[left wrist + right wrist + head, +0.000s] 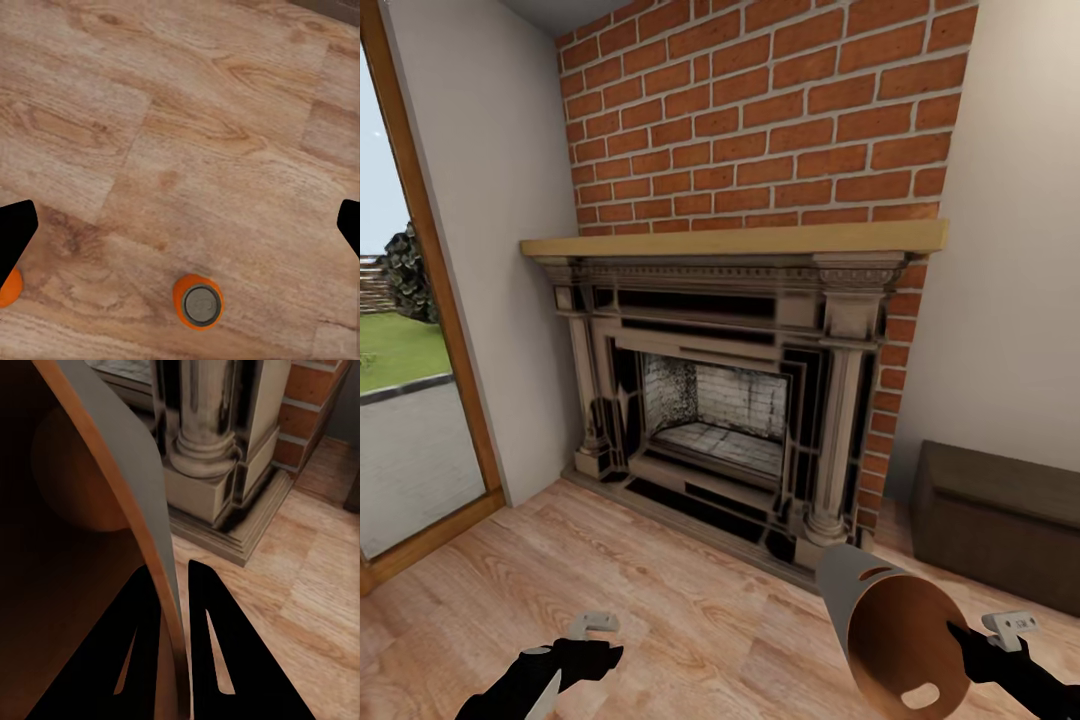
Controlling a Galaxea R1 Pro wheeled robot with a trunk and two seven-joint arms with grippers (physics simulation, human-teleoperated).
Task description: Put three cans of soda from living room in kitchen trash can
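Observation:
An orange soda can (198,300) stands upright on the plank floor in the left wrist view, seen from above, and the edge of a second orange can (9,287) shows beside one finger. My left gripper (184,225) hangs open above the floor, its fingers wide apart and empty; the head view shows it low at the left (598,655). The trash can (890,620), light grey outside and brown inside, is lifted and tilted with its mouth toward me. My right gripper (958,633) is shut on its rim, and its fingers (142,607) pinch the wall (120,472) from both sides.
The ornate fireplace (730,400) with a wooden mantel (735,240) and a red brick chimney wall (760,110) stands straight ahead. A wood-framed glass door (410,330) is at the left. A dark low chest (1000,520) sits against the right wall. Plank floor (660,590) lies between.

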